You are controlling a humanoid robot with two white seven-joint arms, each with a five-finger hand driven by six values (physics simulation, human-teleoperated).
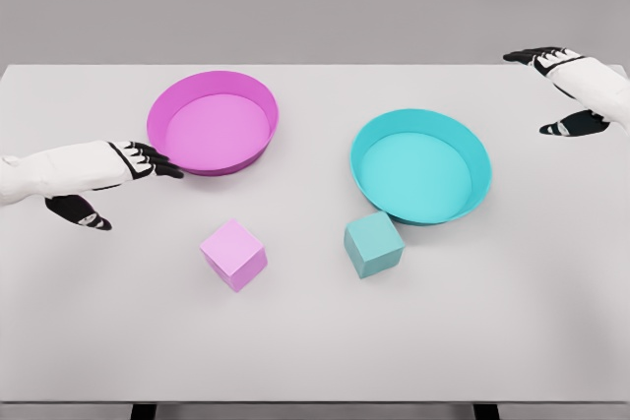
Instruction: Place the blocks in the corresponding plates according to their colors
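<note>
Two hands are showing, and neither is holding anything. My left hand [118, 179] is hovering with its fingers extended and relaxed, thumb hanging low; its fingertips are reaching just beside the near-left rim of the pink plate [162, 110], and I cannot tell whether they are touching it. My right hand [566, 90] is sitting at the far right edge of the white table [315, 351], fingers likewise spread and empty.

Working outward from the left hand: the pink block [233, 254] is lying ahead of the fingertips toward the centre and closer to me, near but clearly apart from them. It is resting flat with one corner turned toward me, so it is offering no long axis; either pair of opposite faces looks equally usable. It is sitting on my side of the pink plate, apart from it.

From the right hand, the teal block [374, 244] is lying well apart, inward and toward me, just beside the near rim of the teal plate [477, 154].

Both plates are standing empty. I am judging the left hand the nearer one for the pink block.
</note>
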